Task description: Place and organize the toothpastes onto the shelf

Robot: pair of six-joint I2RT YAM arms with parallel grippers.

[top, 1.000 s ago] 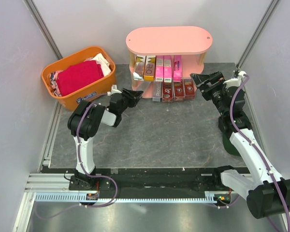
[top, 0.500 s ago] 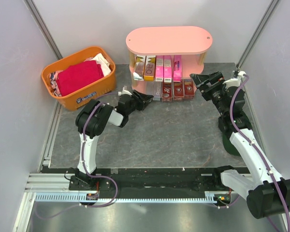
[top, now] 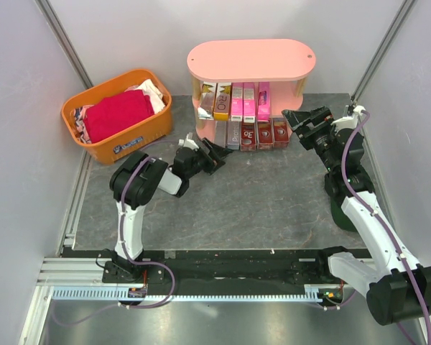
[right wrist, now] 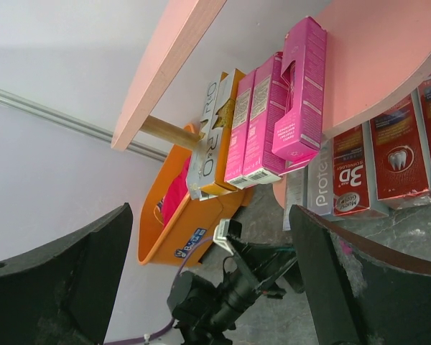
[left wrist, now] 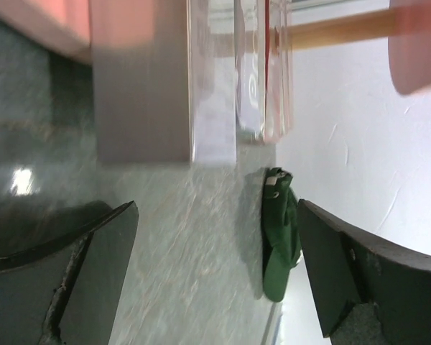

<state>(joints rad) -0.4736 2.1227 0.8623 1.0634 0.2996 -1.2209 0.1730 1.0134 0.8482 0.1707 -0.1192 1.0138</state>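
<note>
Setting: A grey marbled bench [top: 258, 194] between pale walls, with two white-and-black robot arms mounted at its near edge.

Shelf: The pink oval shelf [top: 251, 61], carried on light wooden posts, stands at the far side of the bench, slightly right of centre.

Middle tier: Five toothpaste cartons stand upright in a row. A silver-white carton [top: 207, 100] is at the left end, a yellow-gold carton [top: 223, 100] is next to it, and three pink cartons [top: 249, 102] follow to the right. In the right wrist view the rightmost pink one stands out ahead of its neighbours.

Lowest tier: A silver-grey carton [top: 233, 135] stands at the left of this row, with three dark red cartons [top: 264, 134] packed beside it, their white lettering facing out.

Left claw: The left claw [left wrist: 217, 215] sits low over the bench at the shelf's lower left end. Its fingers are spread wide with nothing between them. The silver-grey carton is just ahead of the fingertips and outside their reach.

Right claw: The right claw [right wrist: 210, 212] is off the shelf's right end, raised above the bench and turned toward the cartons. Its fingers are spread wide and carry nothing.

Basket: An orange basket [top: 93, 147] sits on the bench left of the shelf, with a red cloth [top: 115, 113] lying on top of other fabrics inside it.
</note>
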